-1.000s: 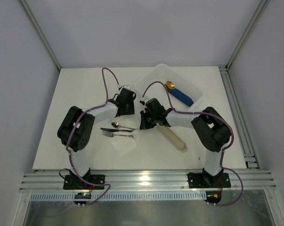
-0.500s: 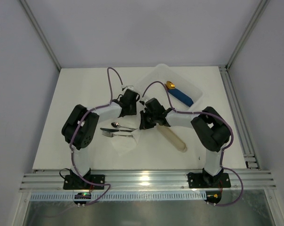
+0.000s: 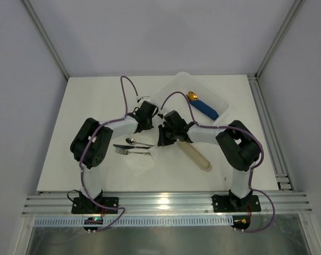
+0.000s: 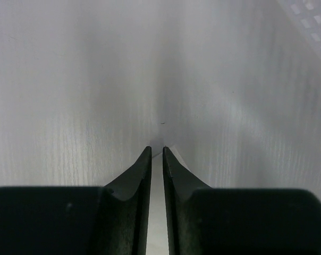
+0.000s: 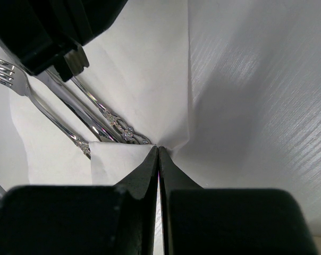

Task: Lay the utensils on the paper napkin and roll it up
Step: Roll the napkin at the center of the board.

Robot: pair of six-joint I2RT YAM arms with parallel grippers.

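The paper napkin [image 3: 141, 162] lies rumpled on the table, and the utensils [image 3: 131, 147] rest across it, pointing left. The right wrist view shows their ornate silver handles [image 5: 104, 117] on the white napkin [image 5: 144, 69]. My right gripper [image 3: 161, 139] is shut on a raised napkin corner just right of the handles, its jaws pressed together [image 5: 158, 147]. My left gripper [image 3: 151, 118] sits at the napkin's far side. Its jaws [image 4: 156, 149] stand only a sliver apart, with a white napkin corner [image 4: 176, 155] at the tips.
A white plastic tray [image 3: 208, 87] stands at the back right with a blue-handled gold-tipped piece [image 3: 203, 109] inside. A beige oblong sleeve [image 3: 195, 155] lies on the table right of the napkin. The left gripper's black body [image 5: 38, 32] is beyond the utensils.
The left arm has barely moved at the napkin's far corner, and its jaws have narrowed from clearly open to almost together. The right arm and the utensils have not moved.
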